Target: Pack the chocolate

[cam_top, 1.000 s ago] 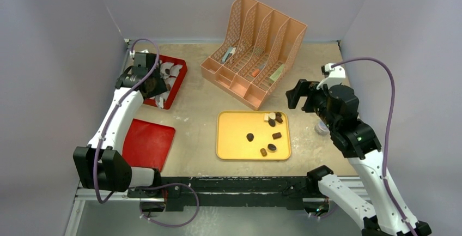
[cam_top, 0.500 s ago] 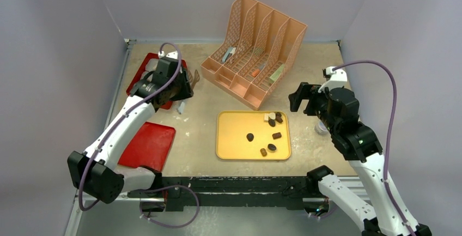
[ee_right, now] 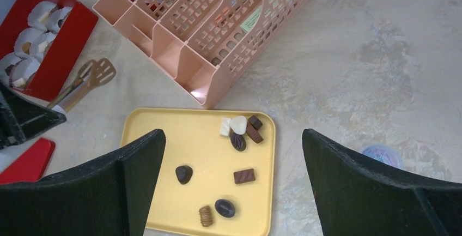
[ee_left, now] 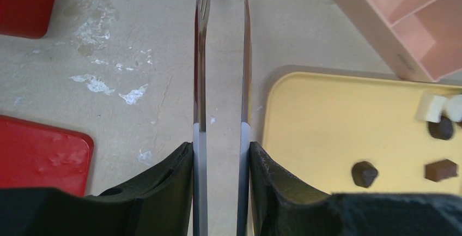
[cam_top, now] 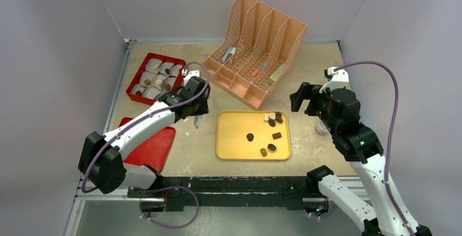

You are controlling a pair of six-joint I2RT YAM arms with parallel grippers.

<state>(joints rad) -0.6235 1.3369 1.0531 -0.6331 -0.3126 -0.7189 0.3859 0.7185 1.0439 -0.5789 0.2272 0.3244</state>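
My left gripper (ee_left: 220,157) is squeezed onto a pair of thin metal tongs (ee_left: 199,72). The two tong arms stick straight out with a gap between them and nothing in it. Their tips hang over the bare table (ee_left: 136,40), beyond the far left corner of the yellow tray (ee_left: 305,116). The chocolate (ee_right: 244,176) lies on that tray: five pieces crowded near the far right corner and four more spread out, dark brown, light brown and cream. I think each piece is tiny, light and hard, with a smooth skin that could slip or pop out of the metal tips. A hard squeeze might dent one too. I would take one of the lone pieces first, like the dark one nearest the tongs (ee_left: 364,174). I would pinch its two long sides softly, low down near the tray. The red box (cam_top: 133,80) of white paper cups sits at the far left. My right gripper (cam_top: 298,95) is spread wide and holds nothing, up above the right side of the tray.
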